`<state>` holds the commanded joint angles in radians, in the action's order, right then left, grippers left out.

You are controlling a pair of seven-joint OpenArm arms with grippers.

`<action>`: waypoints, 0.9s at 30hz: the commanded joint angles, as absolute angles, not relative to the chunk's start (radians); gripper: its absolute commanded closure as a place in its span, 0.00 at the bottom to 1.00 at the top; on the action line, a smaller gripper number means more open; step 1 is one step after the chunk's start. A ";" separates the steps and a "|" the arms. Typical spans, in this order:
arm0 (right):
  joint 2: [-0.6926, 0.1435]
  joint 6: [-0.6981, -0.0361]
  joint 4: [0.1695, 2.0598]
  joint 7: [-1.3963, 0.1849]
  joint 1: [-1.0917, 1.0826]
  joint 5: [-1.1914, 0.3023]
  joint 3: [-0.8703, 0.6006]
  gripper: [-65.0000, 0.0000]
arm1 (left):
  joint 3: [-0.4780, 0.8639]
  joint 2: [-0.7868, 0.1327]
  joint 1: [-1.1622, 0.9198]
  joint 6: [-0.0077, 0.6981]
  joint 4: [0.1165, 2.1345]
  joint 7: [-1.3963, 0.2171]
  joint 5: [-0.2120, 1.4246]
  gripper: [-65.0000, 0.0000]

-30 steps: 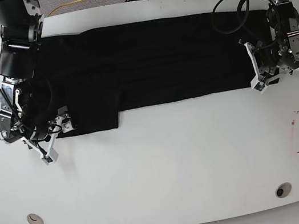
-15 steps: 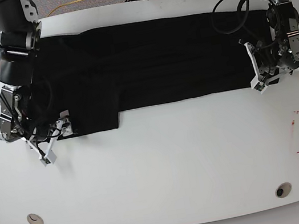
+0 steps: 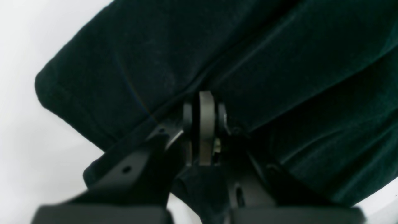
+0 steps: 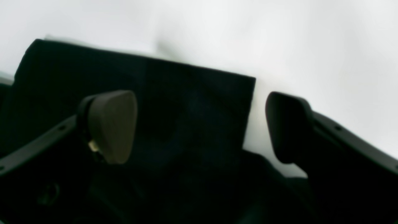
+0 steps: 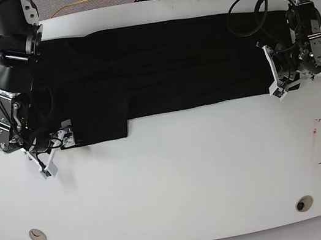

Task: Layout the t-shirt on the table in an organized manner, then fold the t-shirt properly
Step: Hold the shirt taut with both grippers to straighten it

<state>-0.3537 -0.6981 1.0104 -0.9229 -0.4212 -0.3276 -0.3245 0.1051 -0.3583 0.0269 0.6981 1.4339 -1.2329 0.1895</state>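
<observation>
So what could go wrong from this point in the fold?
The left gripper is shut on the t-shirt while the right gripper is open, with one finger over bare table. If it closes like that, it may pinch only a thin edge or miss. A lift from one side alone would likely drag the cloth askew. The stepped near hem could end up folded unevenly.

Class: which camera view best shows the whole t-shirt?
The base view: the t-shirt lies spread across the table, outline visible. Each wrist view shows only one dark edge by its tool.
</observation>
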 joint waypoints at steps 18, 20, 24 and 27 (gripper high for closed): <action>-0.323 -0.698 1.012 -0.915 -0.392 -0.338 -0.321 0.05 | 0.105 -0.358 0.027 0.698 1.434 -1.233 0.191 0.97; -0.318 -0.698 1.013 -0.937 -0.392 -0.340 -0.321 0.05 | 0.105 -0.360 0.027 0.698 1.434 -1.233 0.191 0.97; -0.306 -0.698 1.017 -0.957 -0.394 -0.340 -0.321 0.05 | 0.105 -0.360 0.028 0.698 1.434 -1.233 0.191 0.97; -0.295 -0.698 1.018 -0.957 -0.395 -0.340 -0.321 0.05 | 0.105 -0.360 0.028 0.698 1.434 -1.233 0.191 0.97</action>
<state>-0.2954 -0.6981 1.0180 -0.9567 -0.3951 -0.3399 -0.3214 0.1051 -0.3598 0.0284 0.6981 1.4339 -1.2329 0.1910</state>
